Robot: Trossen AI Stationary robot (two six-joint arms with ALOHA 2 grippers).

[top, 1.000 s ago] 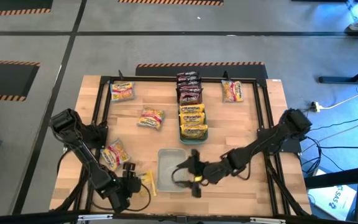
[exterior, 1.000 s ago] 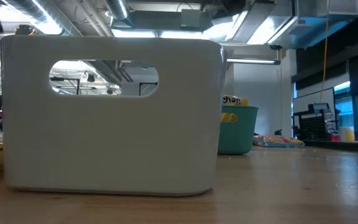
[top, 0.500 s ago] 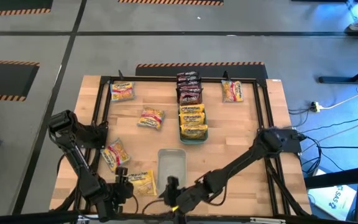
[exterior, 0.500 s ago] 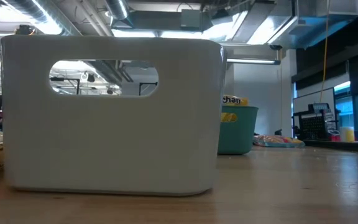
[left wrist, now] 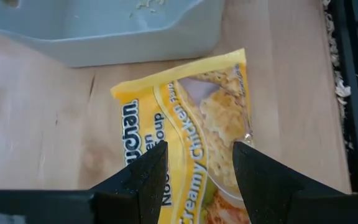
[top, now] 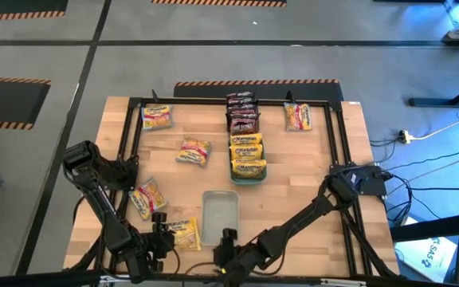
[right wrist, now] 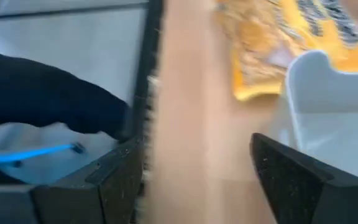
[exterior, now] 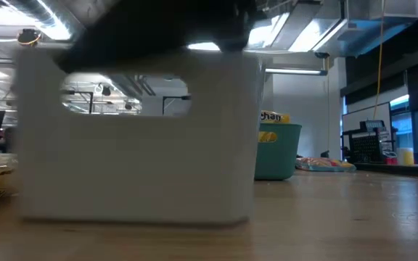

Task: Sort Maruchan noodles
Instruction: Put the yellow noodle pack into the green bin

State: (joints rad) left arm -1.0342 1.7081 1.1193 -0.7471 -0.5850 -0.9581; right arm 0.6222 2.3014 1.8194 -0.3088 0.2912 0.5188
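holding 3 yellow packets (top: 247, 157), teal tray (top: 248, 176); clear tray (top: 220, 215) bare; both arms' fingers released.

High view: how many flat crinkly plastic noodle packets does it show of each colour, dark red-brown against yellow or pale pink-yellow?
Dark red-brown crinkly plastic noodle packets: 3
Yellow or pale pink-yellow crinkly plastic noodle packets: 8
Total: 11

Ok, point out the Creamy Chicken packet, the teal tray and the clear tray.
Creamy Chicken packet (left wrist: 185, 130): left wrist view, middle of its yellow printed face.
Teal tray (exterior: 278, 156): low view, its front wall.
Clear tray (top: 220, 215): high view, its bare floor.
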